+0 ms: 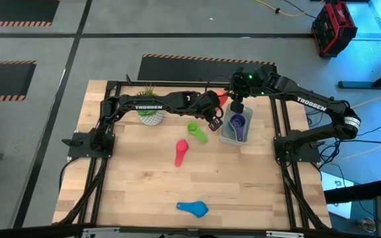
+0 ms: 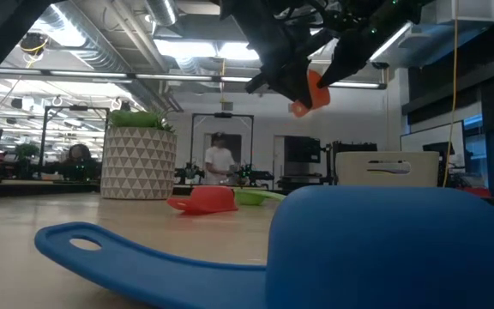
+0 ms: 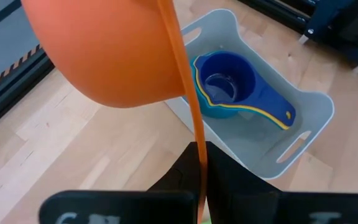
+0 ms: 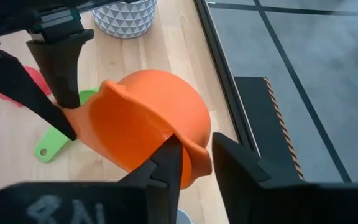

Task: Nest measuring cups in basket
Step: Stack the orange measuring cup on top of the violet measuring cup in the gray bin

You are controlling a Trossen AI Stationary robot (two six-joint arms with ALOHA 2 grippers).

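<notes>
The orange measuring cup (image 1: 222, 99) hangs in the air above the table's far right part, just left of the basket (image 1: 229, 137). My left gripper (image 3: 197, 152) is shut on its handle. My right gripper (image 4: 196, 155) is closing on its bowl. The pale basket (image 3: 316, 102) stands on the table with teal, yellow and blue cups (image 3: 229, 84) nested inside. The green cup (image 1: 196, 130) and the red cup (image 1: 181, 151) lie on the table left of the basket. Another blue cup (image 1: 194, 209) lies by the near edge. My left gripper pinches the orange cup's flat handle (image 3: 197, 134) between its two fingers, coming from the table's left. The handle stands edge-on between them, and the bowl (image 3: 117, 50) is lifted clear beyond the fingertips. My right gripper is closing on the orange cup's bowl at its rim (image 4: 194, 146), opposite the handle. One finger (image 4: 166, 165) is inside the bowl and one (image 4: 241, 168) outside. The cup is clear of the table and tilted on its side.
A white patterned pot with a green plant (image 1: 151, 114) stands at the far edge, under my left arm. The dark frame rails (image 1: 280, 125) run along the table's sides. Bare wood lies in the table's middle and near left.
</notes>
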